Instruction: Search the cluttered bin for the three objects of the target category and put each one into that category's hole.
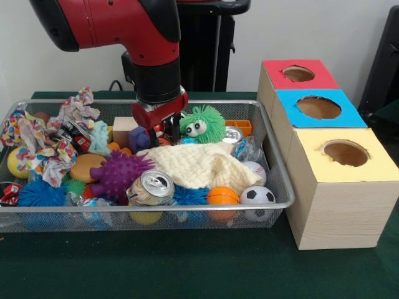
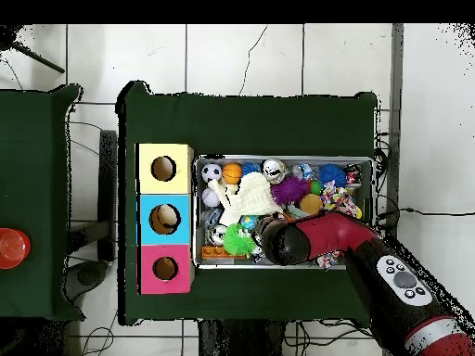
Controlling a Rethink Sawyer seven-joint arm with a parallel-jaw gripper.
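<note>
Three holes in the box row beside the bin: red top (image 1: 298,74), blue top (image 1: 318,107), yellow top (image 1: 345,153). In the overhead view we see something pale inside the blue hole (image 2: 164,218); the other two look dark.

We see the gripper (image 1: 154,132) down in the wire bin (image 1: 274,163), at its back half, just beside the green fuzzy toy with eyes (image 1: 202,124) and a wooden block (image 1: 124,129). Its tips sit among the clutter near a purple lump (image 1: 138,138); it's open, but we cannot tell if it's gripping anything.

Bin contents we can make out: cream knit cloth (image 1: 193,166) in the middle, purple spiky ball (image 1: 118,174), drink can (image 1: 151,187) at the front, orange ball (image 1: 222,195), soccer ball (image 1: 257,195), baseball (image 1: 254,169), blue spiky ball (image 1: 40,192), crumpled patterned paper or cloth at one end. Which items are the target category we can't tell.
</note>
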